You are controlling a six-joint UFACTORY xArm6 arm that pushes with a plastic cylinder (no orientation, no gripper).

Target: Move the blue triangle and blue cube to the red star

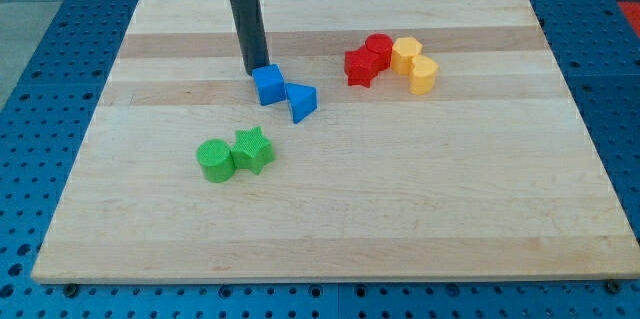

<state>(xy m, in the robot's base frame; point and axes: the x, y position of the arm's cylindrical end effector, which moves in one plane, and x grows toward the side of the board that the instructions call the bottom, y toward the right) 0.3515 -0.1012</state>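
My tip (253,70) stood against the blue cube's (268,85) far-left edge, the blue triangle (301,102) beside it, the red star (359,67) farther right; the tool held nothing.

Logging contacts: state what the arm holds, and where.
Nothing is held. My tip only stands against the blue cube at its upper-left side.

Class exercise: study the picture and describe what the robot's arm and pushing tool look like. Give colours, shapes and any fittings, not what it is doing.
Only the lowest part shows. A straight, dark grey, round rod comes down from the view's top edge to my tip, its plain blunt end. Above the rod sits a wider fitting, black with a pale metallic rim, cut off by the picture's edge. No cables, markings or labels can be made out. It has no jaws.
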